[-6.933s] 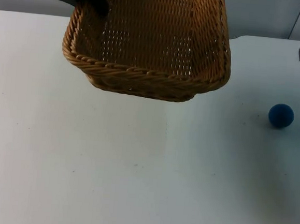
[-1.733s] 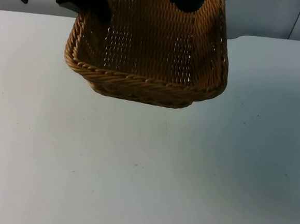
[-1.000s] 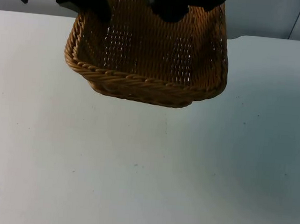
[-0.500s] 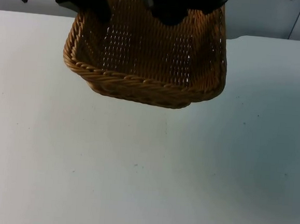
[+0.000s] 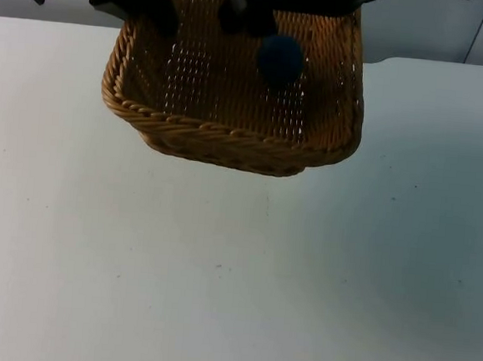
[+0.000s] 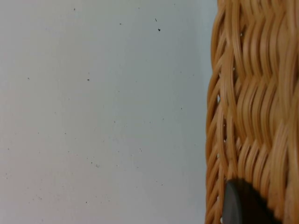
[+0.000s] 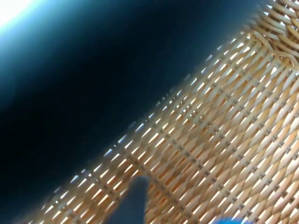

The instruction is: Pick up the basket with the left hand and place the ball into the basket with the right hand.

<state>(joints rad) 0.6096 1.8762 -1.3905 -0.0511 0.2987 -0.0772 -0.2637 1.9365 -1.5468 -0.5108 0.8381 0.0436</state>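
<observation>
The wicker basket (image 5: 228, 138) hangs above the table at the back, held by its far left rim in my left gripper (image 5: 142, 5), which is shut on it. In the left wrist view a black fingertip (image 6: 243, 207) presses on the woven basket wall (image 6: 252, 107). My right gripper (image 5: 250, 16) hovers over the basket's inside and is open. The dark blue ball (image 5: 280, 60) is just below it, apart from the fingers, over the basket's floor. In the right wrist view the ball (image 7: 70, 93) is a bright blue sliver at the bottom edge.
The white table (image 5: 234, 272) stretches out in front of and beside the basket. The grey partition wall (image 5: 421, 23) closes off the back edge.
The ball was on the table at the right much earlier. It has since come over the basket with the right gripper and has just dropped free of it. The basket has barely moved.
</observation>
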